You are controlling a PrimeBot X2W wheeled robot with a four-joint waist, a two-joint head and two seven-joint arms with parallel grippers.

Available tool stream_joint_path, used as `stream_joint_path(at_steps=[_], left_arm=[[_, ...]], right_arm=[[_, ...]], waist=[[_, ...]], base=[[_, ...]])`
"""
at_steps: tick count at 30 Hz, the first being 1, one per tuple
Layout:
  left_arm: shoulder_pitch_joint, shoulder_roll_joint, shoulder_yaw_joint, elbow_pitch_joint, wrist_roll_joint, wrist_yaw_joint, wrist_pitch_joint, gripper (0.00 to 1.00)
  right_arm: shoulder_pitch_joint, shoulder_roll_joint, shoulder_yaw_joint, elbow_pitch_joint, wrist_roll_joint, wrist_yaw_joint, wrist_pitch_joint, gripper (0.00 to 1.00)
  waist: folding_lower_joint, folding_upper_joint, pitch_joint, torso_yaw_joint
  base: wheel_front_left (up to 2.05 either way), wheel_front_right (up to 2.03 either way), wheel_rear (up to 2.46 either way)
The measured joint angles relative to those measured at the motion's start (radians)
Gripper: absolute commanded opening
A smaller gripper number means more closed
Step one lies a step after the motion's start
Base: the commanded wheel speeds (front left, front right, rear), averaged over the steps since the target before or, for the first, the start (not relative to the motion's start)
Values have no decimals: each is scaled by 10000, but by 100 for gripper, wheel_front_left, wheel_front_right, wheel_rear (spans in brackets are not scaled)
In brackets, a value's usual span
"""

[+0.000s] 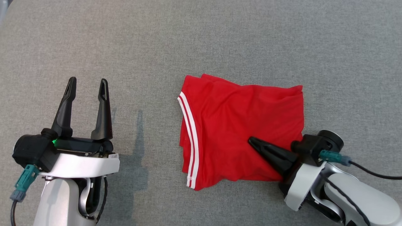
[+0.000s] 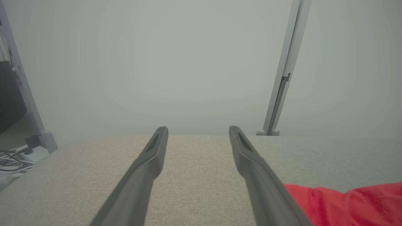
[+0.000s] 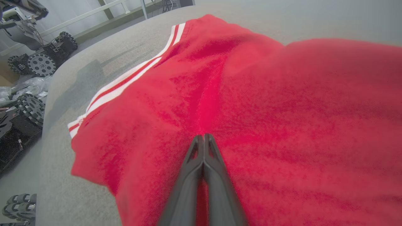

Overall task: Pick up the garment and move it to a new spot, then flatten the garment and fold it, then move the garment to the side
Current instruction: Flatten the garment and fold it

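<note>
A red garment (image 1: 241, 125) with white stripes along its left edge lies folded on the grey cloth surface (image 1: 201, 37), right of centre. My right gripper (image 1: 251, 141) is shut, its fingers laid on top of the garment near the lower middle, pointing up-left; nothing is pinched between them. In the right wrist view the shut gripper (image 3: 203, 136) rests on the red garment (image 3: 282, 110). My left gripper (image 1: 88, 83) stands open over bare surface, well left of the garment. From the left wrist, the open gripper (image 2: 198, 129) has a corner of the garment (image 2: 351, 204) at its lower right.
The grey surface ends at a rounded edge (image 3: 50, 103) seen from the right wrist. Beyond it on the floor stand wheeled robot parts (image 3: 40, 62) and clutter. A pale upright post (image 2: 284, 75) and cables (image 2: 12, 157) lie past the far edge in the left wrist view.
</note>
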Motion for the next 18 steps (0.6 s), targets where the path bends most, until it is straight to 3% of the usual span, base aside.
stream_joint_path(at_steps=[7, 8, 9, 10, 11, 18], left_arm=[[194, -23, 142, 27, 98, -2, 0, 100], [237, -21, 159, 19, 117, -2, 0, 100], [280, -6, 188, 17, 159, 0, 0, 100], [315, 19, 230, 10, 188, 13, 0, 100], [329, 42, 267, 2, 201, 15, 0, 100], [593, 127, 458, -75, 255, 186, 0, 100]], right_arm=[[885, 468, -1952, -8, 1118, -4, -349, 0], [1051, 564, -2330, -198, 1363, -4, -353, 7], [1202, 631, -2690, -385, 1538, -4, -360, 35], [1357, 669, -3035, -581, 1599, -4, -370, 84], [1500, 683, -3484, -706, 1620, -2, -380, 100], [2738, 1569, -7254, -1425, 639, -4, -401, 100]], waist=[[0, 0, -277, -146], [0, 0, -327, -185], [1, 0, -378, -229], [0, 0, -431, -282], [0, 0, -484, -334], [0, 0, -950, -731]], base=[[0, 0, 0], [0, 0, 0], [0, 0, 0], [0, 0, 0], [0, 0, 0], [0, 0, 0]])
